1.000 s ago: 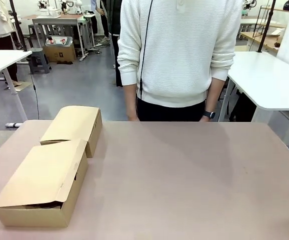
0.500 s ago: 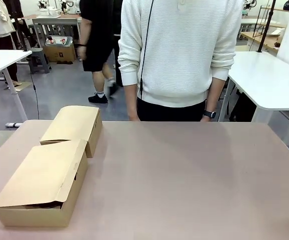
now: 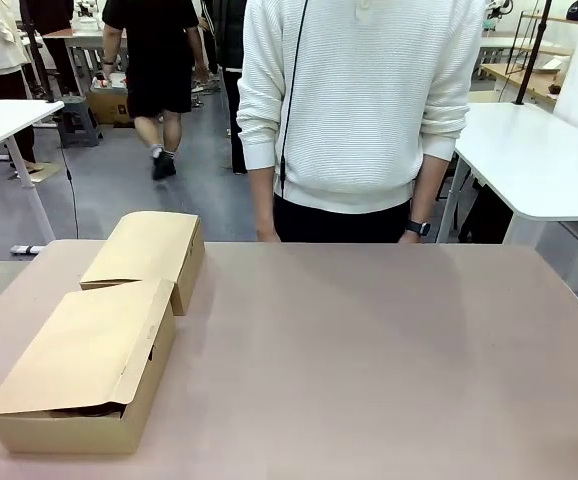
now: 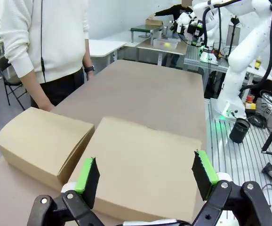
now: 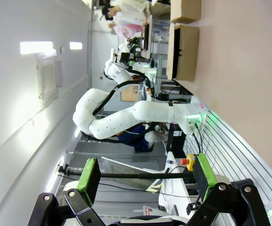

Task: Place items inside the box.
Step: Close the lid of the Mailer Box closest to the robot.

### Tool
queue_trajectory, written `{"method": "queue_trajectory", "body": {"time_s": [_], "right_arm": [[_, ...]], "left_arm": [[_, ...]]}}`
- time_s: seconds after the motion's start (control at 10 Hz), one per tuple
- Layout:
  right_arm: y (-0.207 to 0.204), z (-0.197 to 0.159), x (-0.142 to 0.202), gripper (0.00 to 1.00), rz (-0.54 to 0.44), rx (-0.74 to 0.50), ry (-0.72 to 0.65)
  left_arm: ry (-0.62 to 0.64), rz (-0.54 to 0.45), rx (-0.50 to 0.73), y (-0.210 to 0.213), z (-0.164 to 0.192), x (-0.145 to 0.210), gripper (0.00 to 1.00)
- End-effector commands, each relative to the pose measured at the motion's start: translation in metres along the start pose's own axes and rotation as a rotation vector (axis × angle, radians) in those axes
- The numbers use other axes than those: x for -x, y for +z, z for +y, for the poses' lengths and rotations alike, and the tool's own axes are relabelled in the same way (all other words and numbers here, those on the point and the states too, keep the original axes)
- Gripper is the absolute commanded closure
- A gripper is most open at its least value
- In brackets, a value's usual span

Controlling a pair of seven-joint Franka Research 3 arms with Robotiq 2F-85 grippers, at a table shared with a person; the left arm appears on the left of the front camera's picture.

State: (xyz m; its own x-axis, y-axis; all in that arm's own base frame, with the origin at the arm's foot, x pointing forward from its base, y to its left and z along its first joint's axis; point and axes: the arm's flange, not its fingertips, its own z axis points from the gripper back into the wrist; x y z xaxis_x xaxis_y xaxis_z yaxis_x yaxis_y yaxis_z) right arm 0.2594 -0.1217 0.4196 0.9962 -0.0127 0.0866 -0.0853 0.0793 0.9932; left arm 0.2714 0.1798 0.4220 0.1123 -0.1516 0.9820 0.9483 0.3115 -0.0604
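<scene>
The box (image 3: 79,365) sits at the table's front left, a large tan carton with its flip lid down and a thin dark gap under the front flap. The items are out of view. My left gripper (image 4: 145,174) hovers open above the box (image 4: 148,160), its green pads (image 4: 88,176) wide apart with nothing between them. My right gripper (image 5: 145,174) is open too, held far from the box (image 5: 184,52), which shows sideways at the top of the rolled right wrist view.
A smaller tan box (image 3: 149,252) stands closed just behind the large one. A person in a white sweater (image 3: 359,110) stands at the far edge, hands below the table edge. The brown table (image 3: 389,370) is bare to the right. A white arm (image 4: 242,47) rises beyond the table's side.
A passer-by in black has walked left across the background. The boxes and the person at the table have not moved.
</scene>
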Motion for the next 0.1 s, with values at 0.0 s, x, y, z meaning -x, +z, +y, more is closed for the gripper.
{"method": "queue_trajectory", "body": {"time_s": [0.0], "right_arm": [[0.0017, 0.0015, 0.0009, 0.0, 0.0, -0.009, 0.017]], "left_arm": [[-0.013, -0.009, -0.008, -0.0009, -0.0029, 0.002, 0.0]]}}
